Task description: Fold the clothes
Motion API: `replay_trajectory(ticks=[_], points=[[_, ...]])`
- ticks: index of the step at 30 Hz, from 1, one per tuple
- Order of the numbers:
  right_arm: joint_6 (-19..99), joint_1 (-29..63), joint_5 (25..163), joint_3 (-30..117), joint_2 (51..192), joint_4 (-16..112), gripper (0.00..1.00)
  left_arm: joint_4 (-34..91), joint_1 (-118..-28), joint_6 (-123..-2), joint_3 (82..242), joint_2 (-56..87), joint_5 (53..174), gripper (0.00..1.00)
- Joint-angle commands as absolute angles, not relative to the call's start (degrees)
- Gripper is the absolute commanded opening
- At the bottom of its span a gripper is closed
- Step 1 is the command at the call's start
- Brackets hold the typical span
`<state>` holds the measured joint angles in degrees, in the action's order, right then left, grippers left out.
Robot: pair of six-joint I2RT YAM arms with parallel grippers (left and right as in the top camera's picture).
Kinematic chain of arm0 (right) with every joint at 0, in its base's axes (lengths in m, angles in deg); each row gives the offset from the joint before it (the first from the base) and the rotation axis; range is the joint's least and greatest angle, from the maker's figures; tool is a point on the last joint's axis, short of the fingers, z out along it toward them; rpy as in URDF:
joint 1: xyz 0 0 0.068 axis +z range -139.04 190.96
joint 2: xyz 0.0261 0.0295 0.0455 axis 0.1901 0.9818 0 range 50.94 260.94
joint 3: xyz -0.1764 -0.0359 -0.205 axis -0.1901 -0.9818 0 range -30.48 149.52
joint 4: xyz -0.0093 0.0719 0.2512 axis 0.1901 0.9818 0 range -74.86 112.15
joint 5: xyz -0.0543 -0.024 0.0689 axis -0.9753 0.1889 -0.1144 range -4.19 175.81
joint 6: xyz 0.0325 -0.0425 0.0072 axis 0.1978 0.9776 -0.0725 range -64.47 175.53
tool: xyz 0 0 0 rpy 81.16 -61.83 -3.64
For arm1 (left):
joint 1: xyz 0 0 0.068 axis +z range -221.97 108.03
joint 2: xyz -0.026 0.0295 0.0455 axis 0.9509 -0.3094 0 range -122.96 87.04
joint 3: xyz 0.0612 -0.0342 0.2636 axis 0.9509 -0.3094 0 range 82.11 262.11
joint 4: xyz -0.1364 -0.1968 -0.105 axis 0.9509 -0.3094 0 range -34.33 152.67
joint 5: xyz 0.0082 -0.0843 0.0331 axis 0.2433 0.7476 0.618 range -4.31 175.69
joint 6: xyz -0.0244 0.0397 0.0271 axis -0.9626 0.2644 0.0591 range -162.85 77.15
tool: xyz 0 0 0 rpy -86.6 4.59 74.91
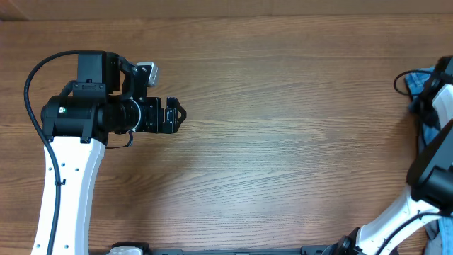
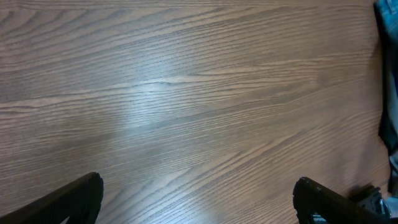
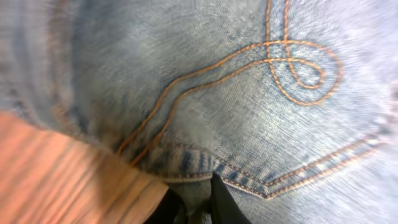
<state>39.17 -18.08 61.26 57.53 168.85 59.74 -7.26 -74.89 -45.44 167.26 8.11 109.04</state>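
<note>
The jeans (image 3: pixel 249 99) fill your right wrist view: light blue denim, faded paler in the middle, with a back pocket outlined in double rows of orange thread. A looping orange curl is stitched across the pocket, and its pointed lower seam runs along the bottom right. The cloth lies close to the lens and is somewhat blurred.

From overhead you see only a small bunch of blue denim (image 1: pixel 422 79) at the far right edge of the table (image 1: pixel 283 142), partly under the right arm (image 1: pixel 439 113). The left wrist view catches a strip of the same blue (image 2: pixel 390 74) along its right border.

Your right gripper (image 3: pixel 191 202) has its dark fingers (image 3: pixel 219 205) drawn together, and a fold of denim at the pocket's lower edge sits pinched between them.

Your left gripper (image 2: pixel 199 202) stands with its jaws wide apart and nothing between them, over bare wood on the left side of the table, well apart from the jeans.

The table is brown wood grain running side to side, with a soft glare patch in the left wrist view. Its grain shows at the lower left of the right wrist view, under the denim's edge. Nothing of the room beyond the table can be made out.
</note>
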Motion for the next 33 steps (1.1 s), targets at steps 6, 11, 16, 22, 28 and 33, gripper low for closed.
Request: replay_trajectory(ticks=[6, 11, 16, 22, 28, 33], points=[[38.8, -10.4, 69.4, 61.8, 158.4, 59.3, 0.04, -7.9, -75.0, -44.1, 168.9, 8.0, 109.1, 1.00], [38.8, -5.4, 72.3, 61.7, 158.4, 61.1, 0.04, -8.1, -75.0, -44.1, 168.9, 8.0, 109.1, 1.00], [38.8, 2.2, 75.3, 61.8, 158.4, 62.3, 0.04, -8.6, -75.0, -44.1, 168.9, 8.0, 109.1, 1.00], [39.3, 14.1, 78.2, 61.8, 158.4, 65.2, 0.04, -8.7, -75.0, -44.1, 168.9, 8.0, 109.0, 1.00], [44.3, 30.6, 84.3, 61.7, 158.4, 69.1, 0.04, -9.0, -75.0, -44.1, 168.9, 8.0, 103.7, 1.00], [51.3, 46.2, 85.1, 61.7, 158.4, 71.9, 0.15, -9.1, -75.0, -44.1, 168.9, 8.0, 97.3, 1.00]])
